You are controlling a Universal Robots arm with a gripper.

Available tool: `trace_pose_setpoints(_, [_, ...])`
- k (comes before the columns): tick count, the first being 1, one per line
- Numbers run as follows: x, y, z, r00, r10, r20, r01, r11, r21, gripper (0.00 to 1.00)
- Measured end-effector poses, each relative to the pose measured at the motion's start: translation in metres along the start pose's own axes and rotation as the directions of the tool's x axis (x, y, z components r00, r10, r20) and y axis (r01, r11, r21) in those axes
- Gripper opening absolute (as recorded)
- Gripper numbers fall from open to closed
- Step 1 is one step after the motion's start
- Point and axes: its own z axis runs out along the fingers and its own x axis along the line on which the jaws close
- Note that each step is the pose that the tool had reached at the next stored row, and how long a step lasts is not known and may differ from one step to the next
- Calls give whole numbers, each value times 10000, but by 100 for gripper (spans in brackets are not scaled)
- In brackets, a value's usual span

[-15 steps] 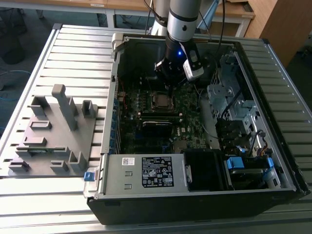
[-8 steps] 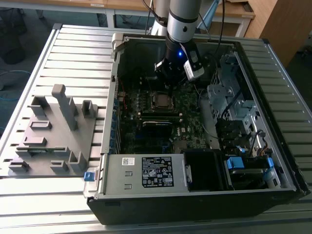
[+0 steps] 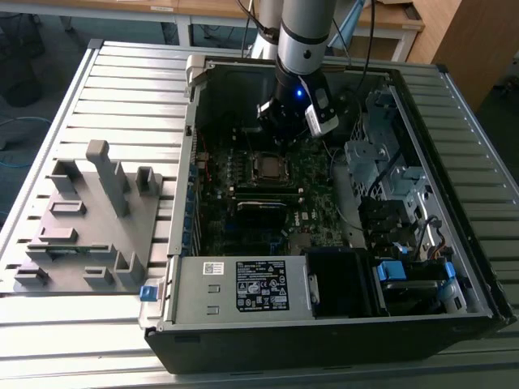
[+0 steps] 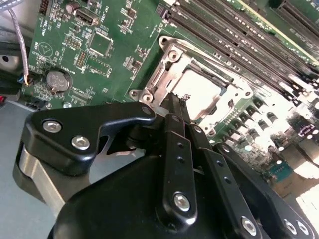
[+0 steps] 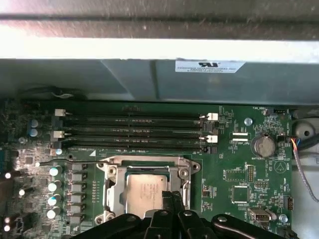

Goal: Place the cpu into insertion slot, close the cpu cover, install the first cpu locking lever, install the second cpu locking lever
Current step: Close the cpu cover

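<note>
An open black computer case [image 3: 454,324] lies flat on the worktop [image 3: 122,89] of grey metal slats. The robot arm comes down into the far part of this case. Its black gripper [image 3: 281,139] hangs just over the far edge of the insertion slot [image 5: 194,167], the small square socket with silvery metal rim on the green motherboard [image 5: 234,174].

In both wrist views the gripper [image 4: 175,99] [image 5: 172,195] has its two fingers pressed together, and I see nothing between them. The fingertips are just beside the socket's edge; if they touch it, I cannot tell.

The cpu [image 4: 199,92] [image 5: 144,191], a flat square chip with dull silver-grey top, sits inside the insertion slot. The cpu cover [image 4: 162,74] [image 5: 149,163], a thin silvery frame plate with a square cut-out, lies flat around the chip.

A thin metal wire lever [image 5: 70,160] runs beside the socket. Whether it is hooked is not clear.

Long black memory slots [image 5: 134,132] lie next to the socket, and a round silver coin battery [image 5: 262,146] sits on the board near them. A grey plastic fixture with upright pegs [image 3: 89,219] stands on the worktop at the exterior view's left, well apart from the gripper.
</note>
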Motion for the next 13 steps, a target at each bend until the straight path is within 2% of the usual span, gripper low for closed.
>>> trace_pose_setpoints(2, [8, -2, 12, 10000, 2, 24, -2, 10000, 1, 10])
trace_pose_setpoints(13, [47, -3, 36, 9998, 176, 33, -176, 9998, 1, 10])
